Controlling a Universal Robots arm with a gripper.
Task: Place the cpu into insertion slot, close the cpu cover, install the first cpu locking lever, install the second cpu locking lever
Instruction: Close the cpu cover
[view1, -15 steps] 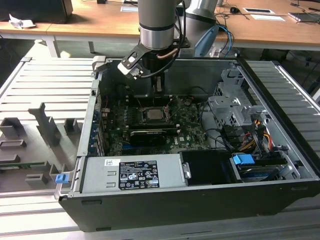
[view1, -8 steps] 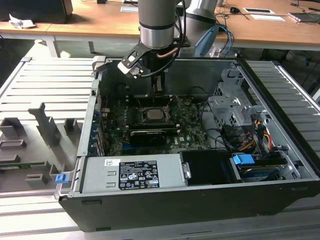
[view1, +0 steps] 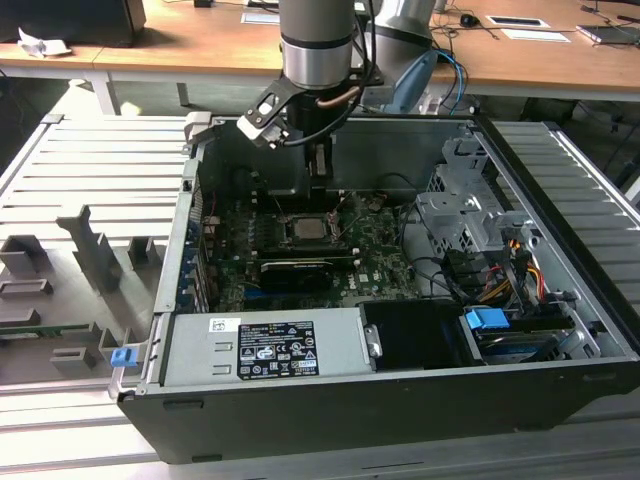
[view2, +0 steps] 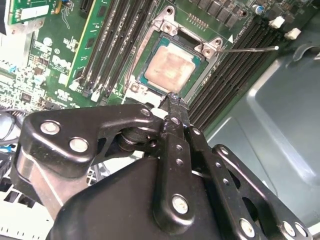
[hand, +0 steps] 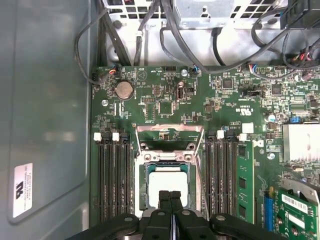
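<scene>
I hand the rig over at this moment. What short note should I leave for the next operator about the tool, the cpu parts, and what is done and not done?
Tool: shut, holding nothing, over the cpu.
Cpu: lies flat in the insertion slot.
Cpu cover: tilted up and open at the slot's edge.
Lever: one thin wire lever sticks out free beside the slot.
Done: cpu placed.
Not done: cover closed, both locking levers installed.

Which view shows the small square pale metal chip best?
The second wrist view: the pale-faced square chip shows its whole face close. In the first wrist view black gripper fingertips overlap one edge; the exterior view shows it far off.
</scene>
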